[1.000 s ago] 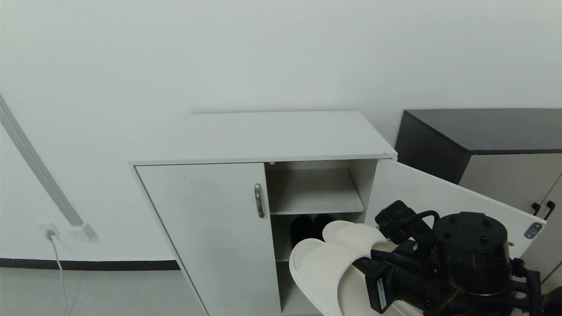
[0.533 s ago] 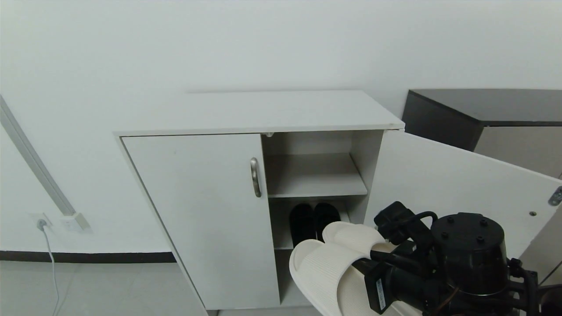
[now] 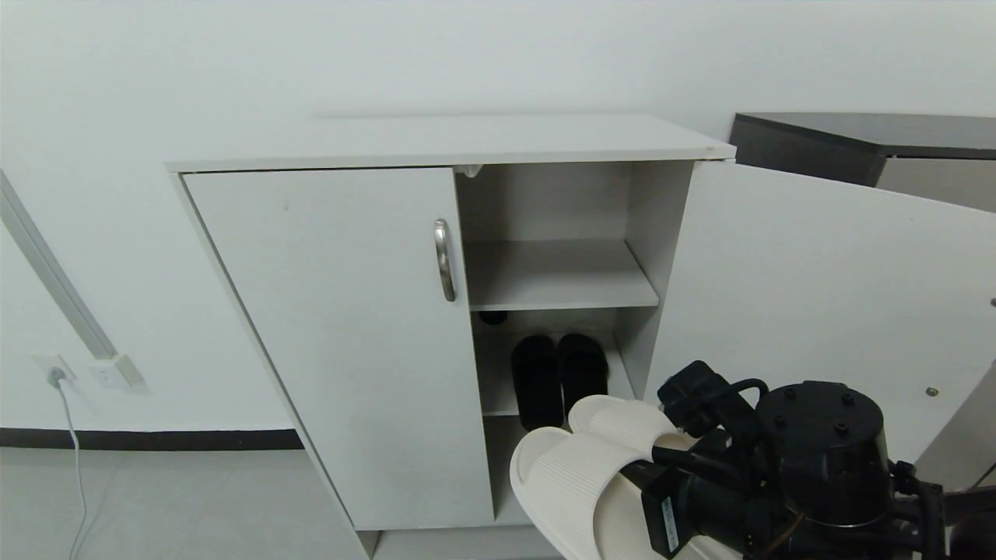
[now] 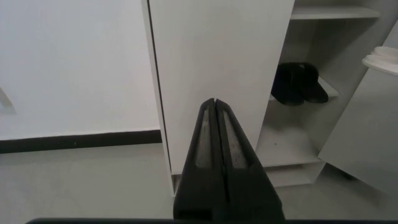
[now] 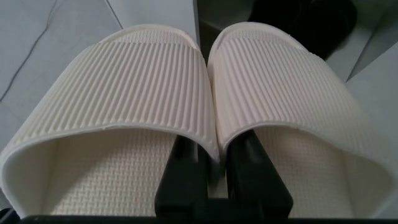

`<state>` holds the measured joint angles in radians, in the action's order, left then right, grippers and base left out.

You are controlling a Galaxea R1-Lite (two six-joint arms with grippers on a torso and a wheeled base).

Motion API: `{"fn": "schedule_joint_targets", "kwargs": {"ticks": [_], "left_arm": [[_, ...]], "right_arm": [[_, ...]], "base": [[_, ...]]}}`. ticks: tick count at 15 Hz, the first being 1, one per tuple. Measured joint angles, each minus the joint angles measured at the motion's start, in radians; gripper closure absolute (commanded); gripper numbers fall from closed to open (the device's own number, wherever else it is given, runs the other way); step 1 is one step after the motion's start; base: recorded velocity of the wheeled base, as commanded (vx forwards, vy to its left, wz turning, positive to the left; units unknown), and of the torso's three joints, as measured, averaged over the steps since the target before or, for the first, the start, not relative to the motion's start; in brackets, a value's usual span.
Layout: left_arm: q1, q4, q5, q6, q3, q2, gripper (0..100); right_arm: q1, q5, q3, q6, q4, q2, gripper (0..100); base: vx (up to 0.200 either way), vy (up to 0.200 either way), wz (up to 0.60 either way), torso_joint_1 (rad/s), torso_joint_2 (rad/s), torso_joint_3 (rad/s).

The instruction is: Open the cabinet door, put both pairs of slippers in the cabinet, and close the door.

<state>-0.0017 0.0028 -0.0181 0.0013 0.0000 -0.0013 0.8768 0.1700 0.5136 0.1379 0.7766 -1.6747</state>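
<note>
Since the earlier frames my head camera has shifted: the whole cabinet [image 3: 311, 327] sits higher in the picture, and more of its inside and the floor at its foot shows. Held against the cabinet, the cream slippers [image 3: 572, 478] and my right arm have come lower, from level with the middle shelf to below its front edge; within the picture they have barely moved.

Cream slippers: side by side, toes toward the opening, in front of the cabinet's lower part and still outside it, beside the open right door [image 3: 817, 288].

Right pincer [image 5: 214, 171]: one finger inside each slipper, closed on the two inner walls pressed together between them.

Black slippers [image 3: 559, 377]: as a pair on the middle shelf [image 3: 498, 393], toes inward, just beyond the cream pair and apart from it.

Left pincer [image 4: 214, 106]: fingers pressed together, holding nothing, held clear of the closed left door [image 4: 217, 62] and pointing toward it.

Left door handle [image 3: 443, 260]: upright at the door's inner edge, untouched.
</note>
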Motion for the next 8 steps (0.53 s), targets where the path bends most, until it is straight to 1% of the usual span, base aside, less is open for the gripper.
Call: {"fn": "schedule_joint_targets", "kwargs": {"ticks": [5,6,7,8], "left_arm": [[0.0,-0.001,0.0,0.0,0.0,0.0,100],[0.0,-0.001,0.0,0.0,0.0,0.0,100],[0.0,-0.002,0.0,0.0,0.0,0.0,100],[-0.001,-0.001,0.0,0.0,0.0,0.0,100]], "right_arm": [[0.001,0.001,-0.005,0.0,0.044,-0.023,100],[0.0,0.004,-0.006,-0.002,0.062,-0.032,100],[0.0,0.021,-0.006,-0.007,0.115,-0.049,100],[0.002,0.06,-0.001,-0.012,0.204,-0.079,100]], "base": [[0.0,0.0,0.0,0.0,0.0,0.0],[0.0,0.0,0.0,-0.017,0.06,0.08],[0.0,0.0,0.0,-0.022,0.17,0.134],[0.0,0.0,0.0,0.012,0.09,0.08]]}}
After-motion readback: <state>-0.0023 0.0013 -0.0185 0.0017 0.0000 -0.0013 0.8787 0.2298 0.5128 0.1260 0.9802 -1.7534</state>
